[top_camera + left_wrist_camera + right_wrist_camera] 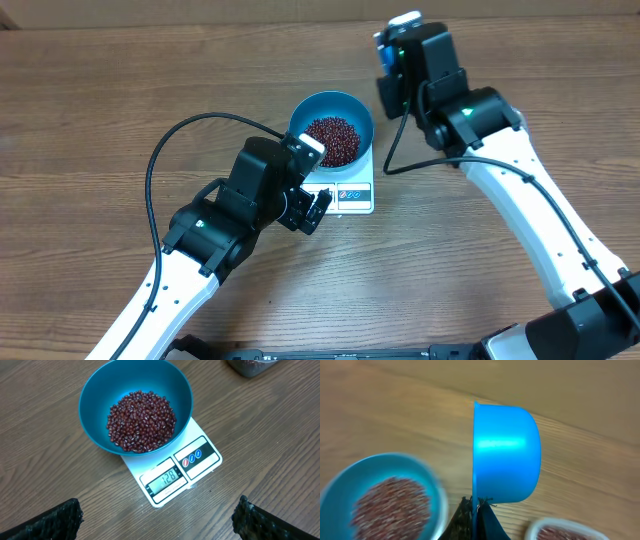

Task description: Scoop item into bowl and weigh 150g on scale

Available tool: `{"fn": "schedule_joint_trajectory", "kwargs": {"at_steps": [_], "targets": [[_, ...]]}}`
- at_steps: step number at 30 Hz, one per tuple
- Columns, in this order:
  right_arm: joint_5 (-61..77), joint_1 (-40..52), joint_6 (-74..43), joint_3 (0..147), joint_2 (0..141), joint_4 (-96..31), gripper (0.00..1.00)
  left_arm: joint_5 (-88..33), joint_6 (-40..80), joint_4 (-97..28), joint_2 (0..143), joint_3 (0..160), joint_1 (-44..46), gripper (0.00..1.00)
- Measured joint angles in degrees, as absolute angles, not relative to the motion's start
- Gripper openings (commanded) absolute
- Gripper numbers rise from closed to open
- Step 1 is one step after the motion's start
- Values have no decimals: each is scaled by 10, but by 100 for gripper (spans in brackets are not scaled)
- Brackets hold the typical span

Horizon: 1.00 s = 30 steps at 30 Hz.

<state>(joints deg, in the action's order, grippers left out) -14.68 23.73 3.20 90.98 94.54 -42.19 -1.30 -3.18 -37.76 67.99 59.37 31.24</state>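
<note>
1. Two arms reach over a wooden table (80, 120). The left pincer (157, 522) is spread wide and holds nothing. Its two black fingers (55, 520) show in the bottom corners of its own camera view.
2. The white scale (197, 457) lies just ahead of the left pincer, between its open fingers and apart from them. From above, the pincer is close to the edge of the scale that has the display. The display reads 128.
3. The round blue bowl (100, 395) sits on the scale, on the side away from the left pincer. A heap of small dark red beans (142, 420) lies inside the bowl.
4. The right pincer (476, 517) is to the right of the bowl. It is squeezed tight on the thin handle of a small blue scoop (507, 455).
5. The scoop is turned on its side, so only its smooth outside shows. It is beside the bowl, not over it.
6. A clear plastic tub (565, 530) with more red beans peeks in at the bottom right, near the right pincer.
</note>
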Motion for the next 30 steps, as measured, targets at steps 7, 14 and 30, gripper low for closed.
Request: {"fn": "schedule_joint_trajectory", "kwargs": {"at_steps": [7,14,30], "targets": [[-241,207,-16,910,945,-447,4,-13,-32,-378,680,594,312,100],[-297,155,-46,910,945,-504,4,-13,-32,-378,680,594,312,100],[-275,79,-58,871,972,-572,4,-13,-32,-378,680,594,312,100]]}}
